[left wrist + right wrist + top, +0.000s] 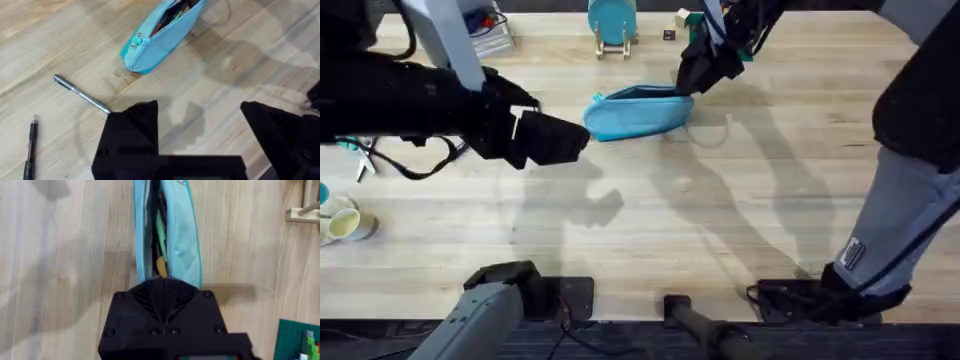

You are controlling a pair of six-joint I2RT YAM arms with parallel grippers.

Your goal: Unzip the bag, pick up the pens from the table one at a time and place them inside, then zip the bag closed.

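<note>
- Bag [638, 110]: light-blue pouch lying on the table [720, 230], far centre. Zipper run open along most of the top; coloured items show inside through the slit in the right wrist view.
- Right gripper [692, 80]: at the bag's right end, fingers together and holding nothing, tips at that end of the opening.
- Left gripper [575, 140]: hovering just left of and nearer than the bag's left end, apart from it; fingers [131, 135] spread wide, holding nothing.
- Pens: the silver-grey pen [81, 93] lies flat on the table between the left gripper and the bag's left end, near both; the black pen [32, 145] lies apart from it, further from the bag.
- Risk, slim stock: the silver-grey pen may roll or skid out from between the fingers if they close off-centre or meet the table first.
- Risk, soft pouch: the opening is narrow; a pen brought in at an angle may catch the lip and fall outside.
- Risk, anchor: should the right gripper's hold slip, the pouch would likely shift or sag shut under a push from the left arm.
- Risk, crowding: both arms work at one small bag; contact between them is possible at insertion.
</note>
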